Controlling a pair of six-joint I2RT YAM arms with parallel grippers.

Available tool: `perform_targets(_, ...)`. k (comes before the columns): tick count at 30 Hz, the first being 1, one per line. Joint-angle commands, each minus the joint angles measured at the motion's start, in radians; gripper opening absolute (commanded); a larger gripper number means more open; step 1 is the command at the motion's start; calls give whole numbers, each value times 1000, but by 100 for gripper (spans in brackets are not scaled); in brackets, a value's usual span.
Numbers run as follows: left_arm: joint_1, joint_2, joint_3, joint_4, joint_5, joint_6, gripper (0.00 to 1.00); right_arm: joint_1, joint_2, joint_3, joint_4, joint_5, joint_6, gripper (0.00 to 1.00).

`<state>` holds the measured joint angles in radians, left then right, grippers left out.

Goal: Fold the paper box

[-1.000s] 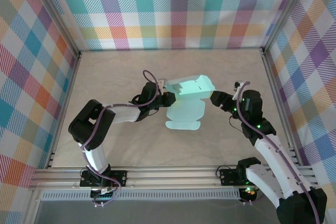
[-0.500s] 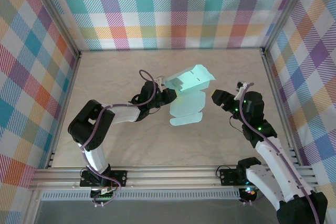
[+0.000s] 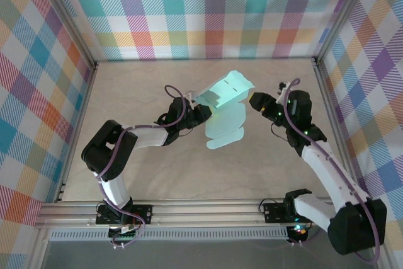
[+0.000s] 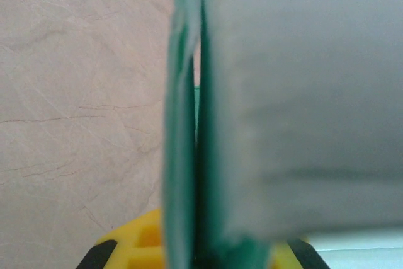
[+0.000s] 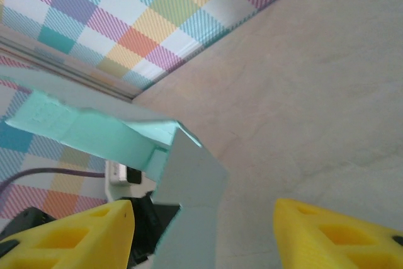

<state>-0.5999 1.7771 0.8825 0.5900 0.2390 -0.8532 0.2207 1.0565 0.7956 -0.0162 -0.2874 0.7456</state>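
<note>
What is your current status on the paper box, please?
Left gripper shut on paper box, half-folded, partly raised. Right gripper open, near its right edge. Nothing obstructing.

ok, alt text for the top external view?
From above: a pale mint paper box, half folded with one panel tilted up, on a beige table, its left edge pinched in the shut jaws of the left arm. The right arm holds its open jaws just short of the box's right edge.
</note>
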Motion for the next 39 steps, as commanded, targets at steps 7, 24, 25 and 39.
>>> perform_targets(7,9,6,21,111,-36,-75,0,-7,98,61,115,-109,118,38)
perform_targets(24,11,12,18,134,-5,-106,0,-34,29,-106,320,-73,248,52)
perform_targets(25,11,13,17,137,-1,-107,0,-34,39,-122,373,-87,272,52)
perform_targets(39,5,10,18,142,23,-69,0,-33,151,-66,467,-241,303,50)
